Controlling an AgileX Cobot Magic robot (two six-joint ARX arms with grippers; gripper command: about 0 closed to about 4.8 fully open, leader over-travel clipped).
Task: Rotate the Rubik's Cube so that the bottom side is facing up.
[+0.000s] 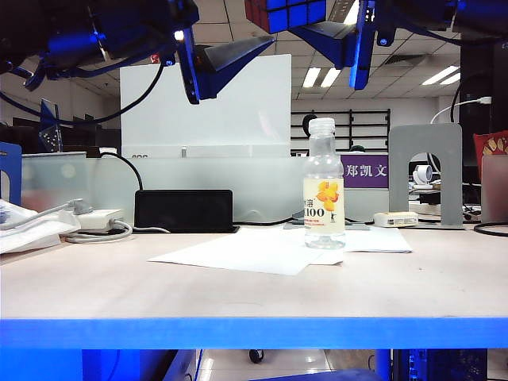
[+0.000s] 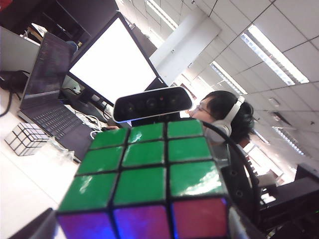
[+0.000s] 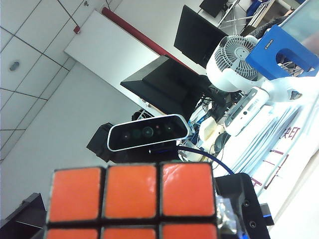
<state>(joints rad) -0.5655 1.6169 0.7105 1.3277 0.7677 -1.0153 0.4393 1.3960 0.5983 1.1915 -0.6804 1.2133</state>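
The Rubik's Cube (image 1: 286,12) is held high above the table, cut off by the upper edge of the exterior view. In the right wrist view its orange face (image 3: 132,194) fills the space between the fingers, and my right gripper (image 3: 132,219) is shut on it. In the left wrist view the cube (image 2: 144,169) shows a green face above a purple and red one. It sits between the spread fingers of my left gripper (image 2: 142,226), which stands open around it. In the exterior view, left gripper (image 1: 214,67) and right gripper (image 1: 341,51) meet at the cube from either side.
Below on the table stand a clear drink bottle (image 1: 325,184) on white paper sheets (image 1: 246,254), a black box (image 1: 183,210), a grey bookend (image 1: 425,171) and a white board (image 1: 206,119). A silver cube (image 2: 25,138) lies by a laptop. A person with headphones (image 2: 224,114) sits behind.
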